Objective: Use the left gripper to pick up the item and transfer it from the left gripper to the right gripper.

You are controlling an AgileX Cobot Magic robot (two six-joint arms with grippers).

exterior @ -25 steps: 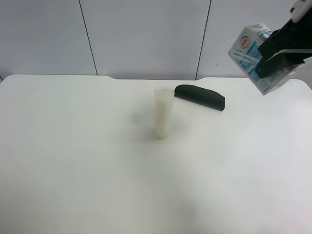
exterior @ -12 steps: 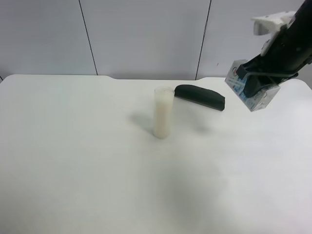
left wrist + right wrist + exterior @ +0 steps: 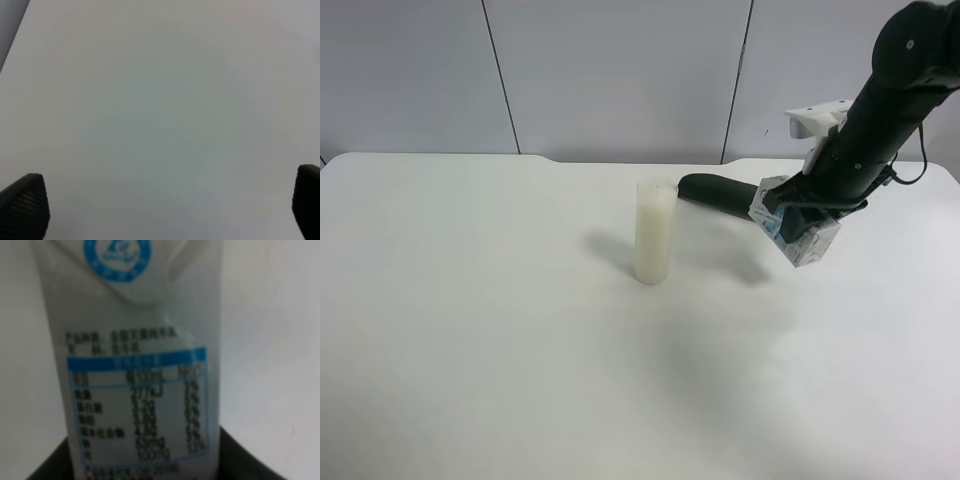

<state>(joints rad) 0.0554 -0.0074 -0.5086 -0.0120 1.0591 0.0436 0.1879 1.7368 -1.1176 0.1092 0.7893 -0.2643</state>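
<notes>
The item, a small white carton with light-blue print (image 3: 810, 248), hangs tilted in the right gripper (image 3: 798, 222), the black claw with a white bracket on the arm at the exterior high view's right. It is held low over the table, just in front of the dark green pouch's near end. In the right wrist view the carton (image 3: 135, 365) fills the frame, with the right gripper (image 3: 150, 467) shut on its lower part. The left gripper (image 3: 165, 210) shows only in the left wrist view, open and empty, its fingertips (image 3: 25, 205) wide apart over bare table.
A tall white cylinder (image 3: 654, 231) stands upright mid-table. The dark green pouch (image 3: 720, 193) lies behind and right of it, close to the carton. The white table (image 3: 470, 350) ends at a grey panelled wall at the back.
The right arm has come down and to the view's left with the carton, from high at the view's right edge to low beside the pouch. The cylinder and pouch have not moved.
</notes>
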